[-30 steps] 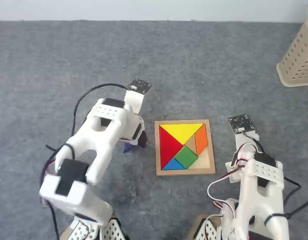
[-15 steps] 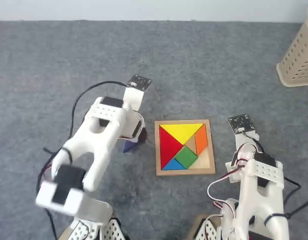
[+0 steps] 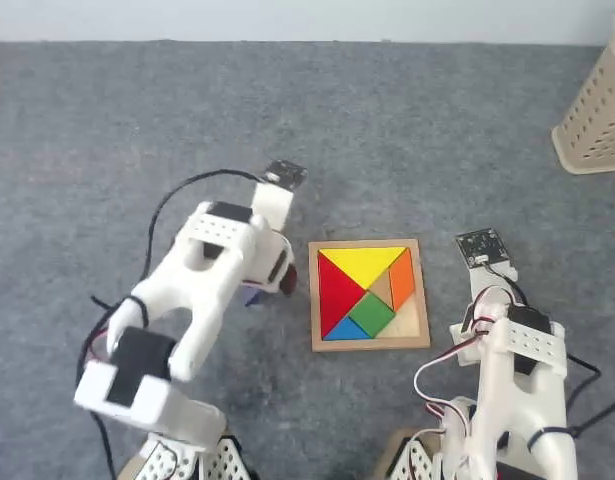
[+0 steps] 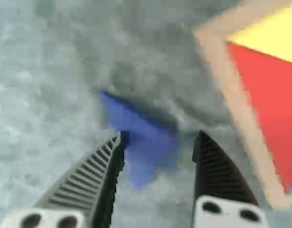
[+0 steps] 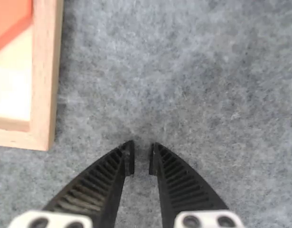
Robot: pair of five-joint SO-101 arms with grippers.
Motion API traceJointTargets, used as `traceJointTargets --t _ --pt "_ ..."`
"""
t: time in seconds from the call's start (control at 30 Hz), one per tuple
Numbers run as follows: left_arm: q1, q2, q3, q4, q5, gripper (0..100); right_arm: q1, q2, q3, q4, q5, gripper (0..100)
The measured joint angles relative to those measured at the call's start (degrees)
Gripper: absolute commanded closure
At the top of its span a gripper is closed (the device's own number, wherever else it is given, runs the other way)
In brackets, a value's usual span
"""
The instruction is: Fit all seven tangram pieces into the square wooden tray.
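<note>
white moulded left arm [image 3: 202,280] and right arm [image 3: 522,370], black servo blocks; black cable looping at the left's eleven o'clock; red-white wires at the right's nine o'clock; ribbed black fingers [image 4: 100,173].

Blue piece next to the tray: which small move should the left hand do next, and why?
Probably close the left hand on the blue piece. The piece lies on the grey carpet between the open fingers, outside the wooden tray, and the tray has a bare patch in one corner.
</note>
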State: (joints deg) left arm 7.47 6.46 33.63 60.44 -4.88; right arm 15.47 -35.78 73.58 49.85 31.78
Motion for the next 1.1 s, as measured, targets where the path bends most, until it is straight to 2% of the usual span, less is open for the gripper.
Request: traceJointTargets --t 0.2,0.47,0.83,1.1 --pt "-0.97 3.08 -2.02 0.44 -0.88 77 0.00 0.00 0.00 0.00 0.00 90.8" --pt "-0.79 3.08 -2.20 0.44 -0.88 90 0.00 0.00 0.00 0.00 0.00 90.8" --pt "-0.79 3.08 -2.55 0.44 -0.62 98 0.00 0.00 0.00 0.00 0.00 90.8" --pt "-4.75 -5.45 -1.58 4.22 -1.14 99 0.00 0.00 0.00 0.00 0.00 90.8"
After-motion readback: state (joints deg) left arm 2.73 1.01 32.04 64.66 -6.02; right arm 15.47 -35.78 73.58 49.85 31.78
